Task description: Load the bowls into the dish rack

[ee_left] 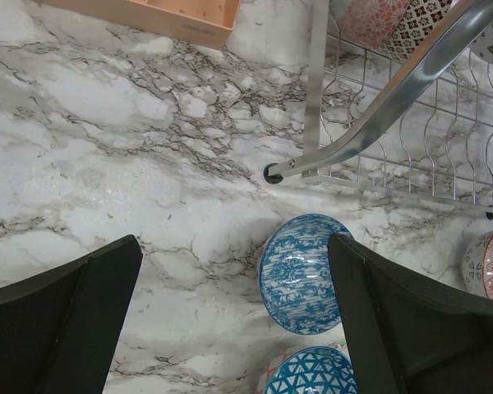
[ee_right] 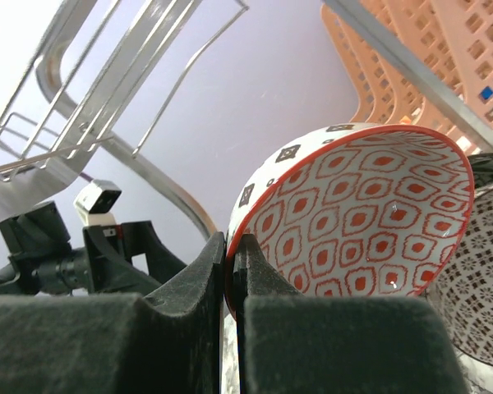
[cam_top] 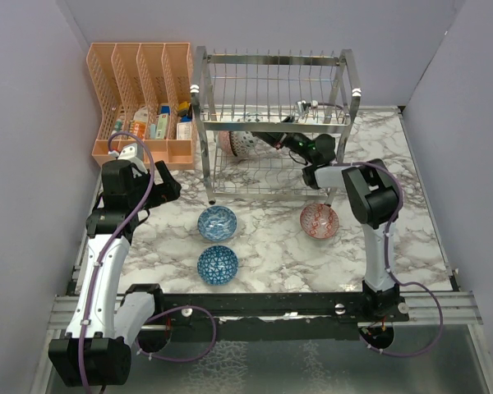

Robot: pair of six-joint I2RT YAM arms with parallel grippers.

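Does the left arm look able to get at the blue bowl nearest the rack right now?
Probably yes. The left gripper hangs open to the left of the blue bowl, which sits uncovered on the marble table; the foot of the dish rack stands clear of it.

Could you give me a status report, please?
Left pincer open, over table. Right pincer shut on red-patterned bowl inside rack, beside dark bowl. Three bowls on table.

Orange mesh file organizer (cam_top: 140,66), four slots, rear left on grey-veined marble tabletop (cam_top: 271,246). Holds small boxes and bottles (cam_top: 160,123) in front tray. Lavender walls (cam_top: 25,123) around.
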